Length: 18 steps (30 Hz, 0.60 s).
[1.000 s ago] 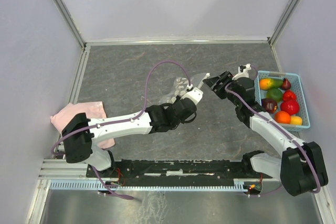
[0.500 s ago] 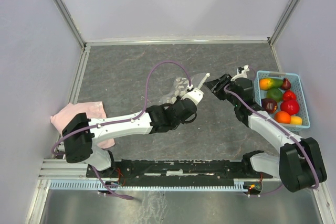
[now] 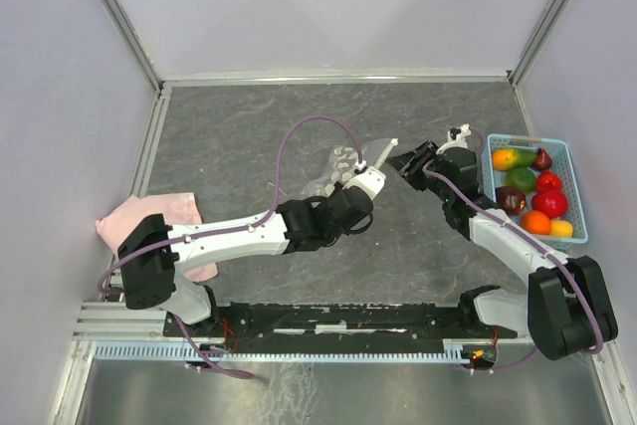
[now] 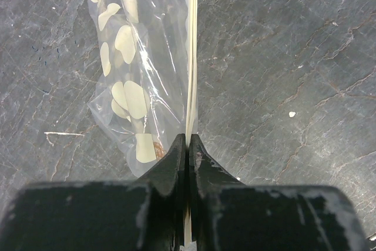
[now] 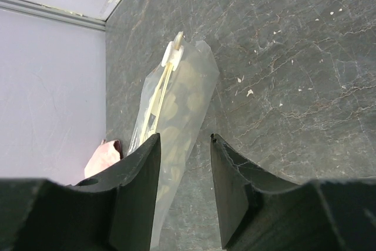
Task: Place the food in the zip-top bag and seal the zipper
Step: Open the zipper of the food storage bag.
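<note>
While a crumpled pink cloth (image 3: 149,211) lies at the left edge of the grey stone-patterned bench (image 3: 249,116), the left end effector (image 4: 187,142) is pinched tight on the thin whitish zipper strip (image 4: 191,57) of the clear plastic zip-top bag (image 4: 138,80) (white printed spots showing), near the bench's middle. Just right of it, the right end effector (image 5: 185,139) stands partly open, gripping nothing, jaws aimed at the bag's end. Farther right, the small glossy fruits (image 3: 548,203) sit in a light-blue perforated plastic basket (image 3: 528,138).
</note>
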{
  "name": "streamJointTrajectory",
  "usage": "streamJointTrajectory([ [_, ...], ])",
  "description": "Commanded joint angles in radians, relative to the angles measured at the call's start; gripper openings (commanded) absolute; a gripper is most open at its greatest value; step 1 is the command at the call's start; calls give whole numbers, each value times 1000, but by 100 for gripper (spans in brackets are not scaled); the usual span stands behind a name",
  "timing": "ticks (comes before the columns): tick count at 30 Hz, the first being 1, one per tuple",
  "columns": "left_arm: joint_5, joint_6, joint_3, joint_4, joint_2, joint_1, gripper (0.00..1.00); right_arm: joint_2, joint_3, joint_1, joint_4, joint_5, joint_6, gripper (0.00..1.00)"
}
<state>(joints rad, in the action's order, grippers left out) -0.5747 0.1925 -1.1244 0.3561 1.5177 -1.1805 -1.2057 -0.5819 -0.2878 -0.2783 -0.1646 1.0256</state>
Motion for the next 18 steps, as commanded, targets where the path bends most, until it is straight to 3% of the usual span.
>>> streamJointTrajectory([
  [1,-19,-30,-11,-53,-1,-7,3,26,0,-4,-59,-6,9,48],
  [18,-19,-22,-13,-52,-2,-7,3,47,6,-4,-34,10,7,49],
])
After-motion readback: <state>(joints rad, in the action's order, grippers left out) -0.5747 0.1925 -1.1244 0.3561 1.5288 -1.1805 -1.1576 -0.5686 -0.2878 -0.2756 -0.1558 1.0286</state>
